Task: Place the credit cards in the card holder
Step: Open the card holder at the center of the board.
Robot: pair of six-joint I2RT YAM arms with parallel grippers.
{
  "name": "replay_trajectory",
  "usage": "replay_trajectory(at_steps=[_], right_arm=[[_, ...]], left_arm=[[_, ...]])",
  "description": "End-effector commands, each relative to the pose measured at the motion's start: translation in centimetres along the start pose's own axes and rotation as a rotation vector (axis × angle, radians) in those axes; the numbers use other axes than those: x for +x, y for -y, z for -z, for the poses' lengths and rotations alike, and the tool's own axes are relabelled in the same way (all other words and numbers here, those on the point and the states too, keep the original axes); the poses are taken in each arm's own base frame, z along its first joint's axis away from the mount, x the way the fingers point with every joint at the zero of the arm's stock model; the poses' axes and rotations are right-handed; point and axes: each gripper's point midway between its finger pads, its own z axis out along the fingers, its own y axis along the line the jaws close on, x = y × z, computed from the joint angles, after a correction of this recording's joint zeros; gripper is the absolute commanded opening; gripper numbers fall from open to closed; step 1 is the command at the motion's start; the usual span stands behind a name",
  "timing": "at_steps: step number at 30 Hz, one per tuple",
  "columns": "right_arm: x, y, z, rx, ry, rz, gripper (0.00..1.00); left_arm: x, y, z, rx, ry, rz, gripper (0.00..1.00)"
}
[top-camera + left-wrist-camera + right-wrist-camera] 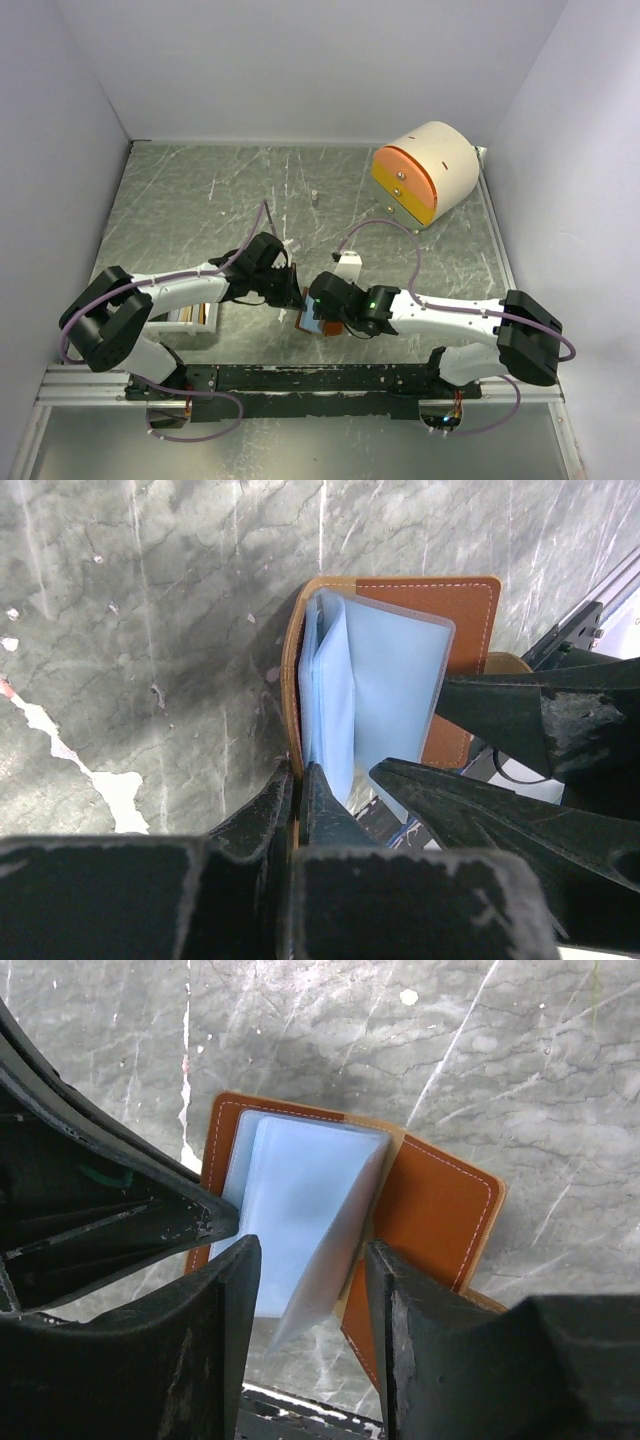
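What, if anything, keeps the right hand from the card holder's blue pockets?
Probably nothing, so yes: right hand is open astride the blue pockets; left hand pinches the card holder.

My left arm and right arm are white shells with chunky black joints, bolted to the black rail. Lilac cables loop off each, and the right one shows a tiny green light.

Top camera looks down from behind; both wrist cameras closely share the open card holder.
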Motion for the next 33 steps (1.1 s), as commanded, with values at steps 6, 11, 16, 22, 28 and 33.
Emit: replay_trajectory(at_steps=[6,11,16,22,28,33], right_arm=[[0.2,2.7,0.1,0.084,0.016,-0.024,0.39],[-3.0,-0.6,2.8,-0.039,0.060,-0.047,0.43],[-4.3,-4.4,4.4,-0.249,0.090,-0.102,0.45],[-2.5,-5.5,2.5,-0.284,0.037,-0.096,0.40],[-0.9,-2.7,0.3,-0.155,0.000,-0.086,0.39],[0.8,-2.3,-0.7,-0.156,-0.068,-0.084,0.41]], left_arm=[[0.2,0.3,0.4,0.009,0.016,0.008,0.07],[0.0,0.6,0.7,0.013,0.025,0.005,0.07],[0.0,0.7,0.7,0.020,0.028,0.011,0.07],[0.5,0.7,0.5,0.039,0.017,0.027,0.07],[0.4,0.7,0.5,0.040,0.017,0.029,0.07],[0.6,0.7,0.5,0.042,0.018,0.032,0.07]])
